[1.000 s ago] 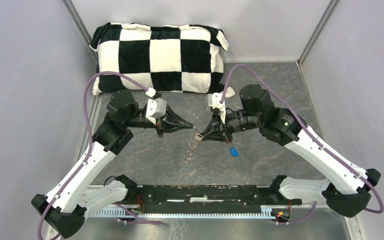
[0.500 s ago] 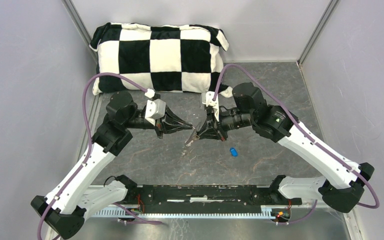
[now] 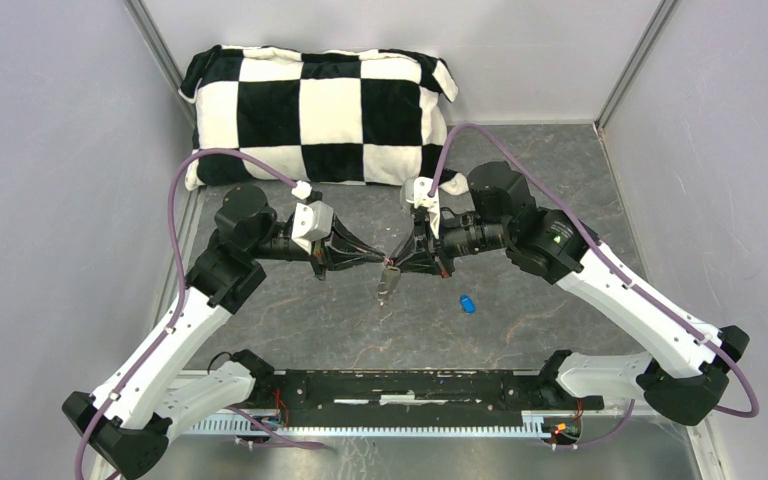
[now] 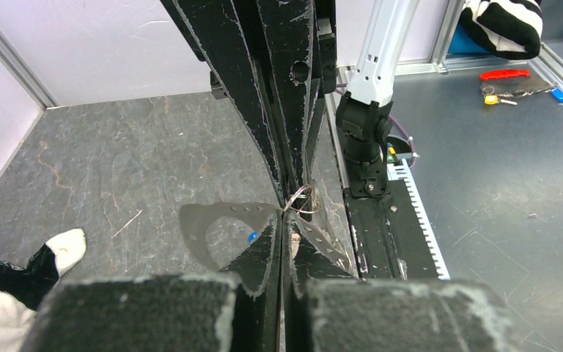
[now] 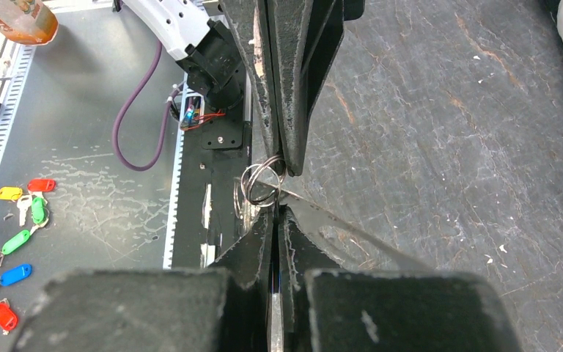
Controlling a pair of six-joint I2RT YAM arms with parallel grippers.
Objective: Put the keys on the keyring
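My left gripper (image 3: 384, 260) and right gripper (image 3: 396, 262) meet tip to tip above the middle of the table, both shut. The keyring (image 3: 385, 285), a thin silvery wire ring, hangs just below where they meet. In the right wrist view the keyring (image 5: 259, 183) has its wire pinched at my right gripper (image 5: 275, 209), with the left fingertips (image 5: 282, 158) on it from above. In the left wrist view the keyring (image 4: 302, 199) sits at my left gripper (image 4: 286, 218). The blue-headed key (image 3: 468, 304) lies on the table to the right, apart from both grippers. I cannot make out the black-headed key.
A black-and-white checked cushion (image 3: 320, 115) lies at the back. Grey walls stand on both sides. The black base rail (image 3: 400, 385) runs along the near edge. Several coloured key tags (image 5: 16, 220) lie on the metal bench beyond it.
My right gripper has moved only slightly with the keyring, its tips still at my left gripper's tips. The left arm has barely moved. The blue key has stayed put.
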